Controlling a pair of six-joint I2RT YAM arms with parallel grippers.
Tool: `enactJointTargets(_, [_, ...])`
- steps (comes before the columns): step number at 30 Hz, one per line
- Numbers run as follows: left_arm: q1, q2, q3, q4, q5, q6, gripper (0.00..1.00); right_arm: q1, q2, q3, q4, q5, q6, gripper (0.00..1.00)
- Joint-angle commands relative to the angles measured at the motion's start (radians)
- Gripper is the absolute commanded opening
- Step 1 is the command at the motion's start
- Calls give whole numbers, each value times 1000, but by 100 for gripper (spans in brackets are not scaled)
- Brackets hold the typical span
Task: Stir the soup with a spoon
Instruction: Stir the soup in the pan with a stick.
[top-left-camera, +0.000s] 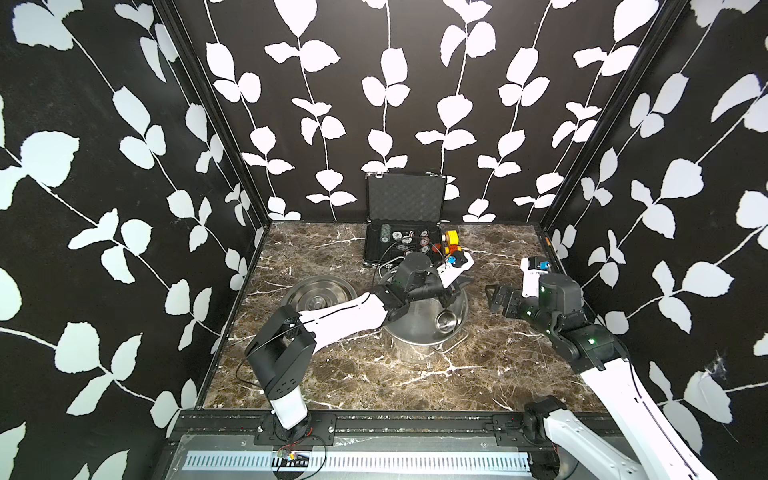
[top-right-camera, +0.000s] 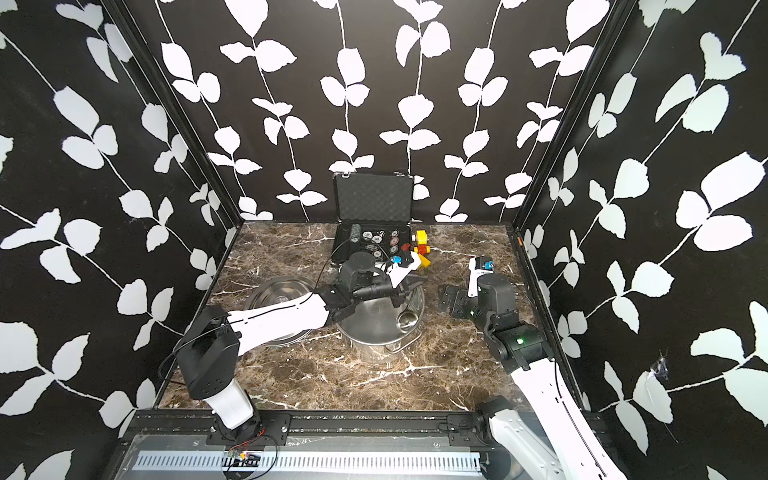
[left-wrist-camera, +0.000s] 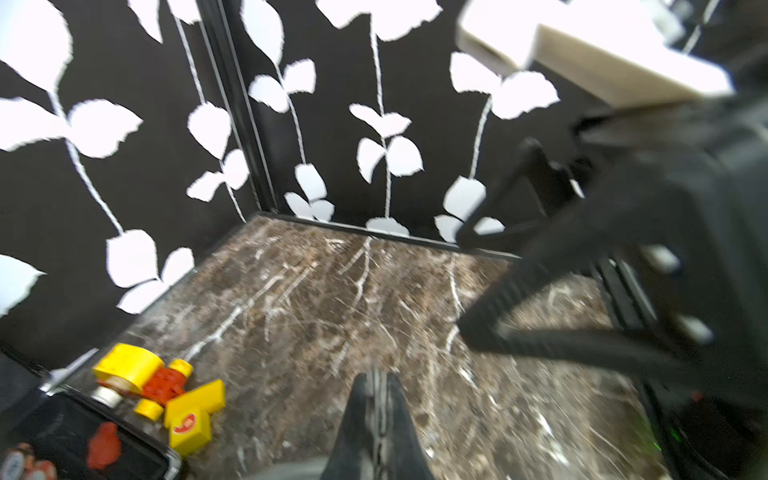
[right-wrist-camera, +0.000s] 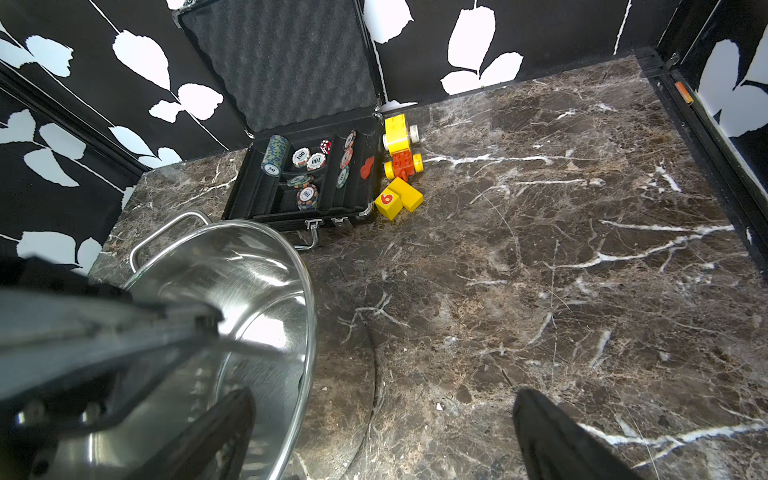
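Where the left arm stretches across the steel pot in the middle of the marble table, we find the left gripper above the pot's far right rim. Its fingers are pressed together. In the left wrist view a thin silver strip runs between them, which we take for the handle of the spoon. From the right wrist view we see that slim metal shaft leave the blurred tip of the left gripper and slant down inside the pot, ending near the rim on the right arm's side. In both top views a small round shiny shape lies low inside the pot on its right side, under the gripper. We read it as the spoon's bowl, though the shaft joining it to the fingers is too thin to follow there. The right gripper hangs over bare table just to the right of the pot. Its fingers are spread wide and hold nothing. The pot's lid lies on the table to the left of the pot, partly under the left arm. Behind the pot an open black case holds poker chips, and yellow and red toy blocks sit just beside its right edge.
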Motion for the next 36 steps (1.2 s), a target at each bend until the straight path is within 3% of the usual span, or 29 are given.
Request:
enactJointTargets(1, [-18,-112,-67,-16,67,65,0,4,4,-9,21,-1,4,99])
enactJointTargets(11, [-52,-318,-275,-73,103,121,0,3,47,-4,50,-34,4,99])
enactJointTargets(19, [-44,-466,-377,-150,-25,151,0,4,74,-4,73,-49,16,99])
enactJointTargets(26, [67,-548,-478,-64,-70,41,0,4,87,-6,74,-58,22,99])
enactJointTargets(36, [204,-546,-497,33,-322,-53,0,4,106,-14,70,-48,41,99])
